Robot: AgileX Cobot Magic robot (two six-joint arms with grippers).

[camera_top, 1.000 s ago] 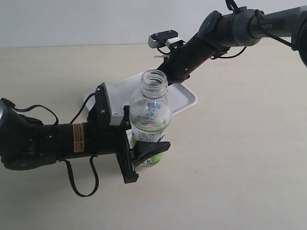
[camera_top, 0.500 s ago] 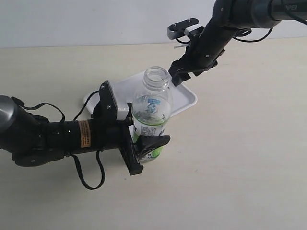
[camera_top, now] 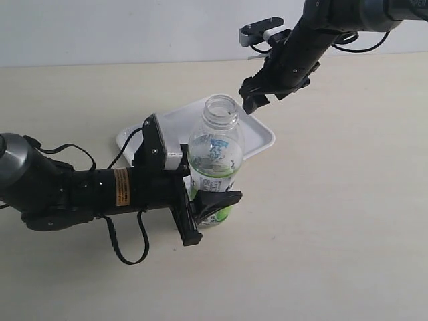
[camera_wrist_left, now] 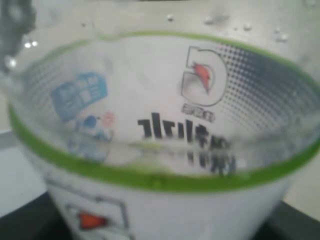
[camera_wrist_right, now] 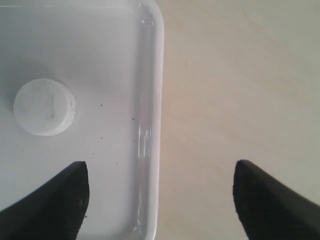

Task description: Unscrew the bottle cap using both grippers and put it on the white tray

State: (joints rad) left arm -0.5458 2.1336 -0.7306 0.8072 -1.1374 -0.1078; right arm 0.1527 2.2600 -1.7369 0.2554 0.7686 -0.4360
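Note:
The clear bottle [camera_top: 214, 160] stands upright on the table with its neck open. My left gripper [camera_top: 210, 202] is shut on the bottle low down, at the green-and-white label [camera_wrist_left: 165, 205], which fills the left wrist view. The white bottle cap [camera_wrist_right: 45, 106] lies flat in the white tray [camera_wrist_right: 152, 125], apart from any finger. My right gripper [camera_wrist_right: 160, 165] hangs open and empty above the tray's rim, one finger over the tray and one over the table. In the exterior view the right gripper [camera_top: 254, 99] is above the far right part of the tray [camera_top: 261, 137]; the bottle hides the cap there.
The tray lies directly behind the bottle on a plain beige table [camera_top: 334, 221]. The left arm's black body [camera_top: 80, 190] and its cable [camera_top: 120, 251] lie low across the table's left side. The right arm [camera_top: 321, 27] reaches in from the top right.
My right gripper has lifted off the tray and moved up toward the back right, jaws open. The left arm has shifted slightly right with the bottle in its grip.

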